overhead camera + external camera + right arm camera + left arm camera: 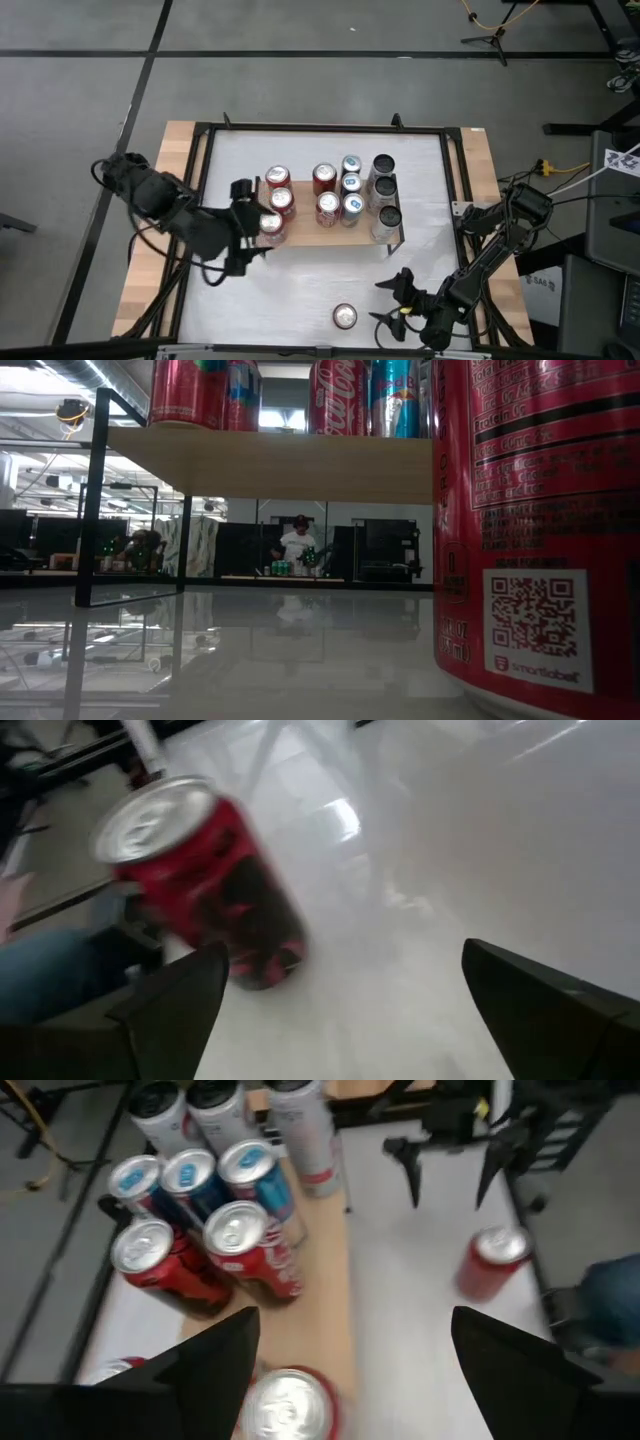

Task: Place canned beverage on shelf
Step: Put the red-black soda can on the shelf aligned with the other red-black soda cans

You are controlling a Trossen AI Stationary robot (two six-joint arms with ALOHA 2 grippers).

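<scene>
red can (344, 317), light wooden shelf (312, 236)

My left arm reaches in from the left edge of the surface (420, 160) with its gripper (246, 226) spread wide, while my right arm folds along the right edge, its gripper (392, 300) fully open and low.

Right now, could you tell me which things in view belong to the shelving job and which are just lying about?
Job:
- shelf
- red can standing on the white table
- right gripper, open beside it
- left gripper, open at the shelf

Lying about:
- yellow cable on the floor
</scene>
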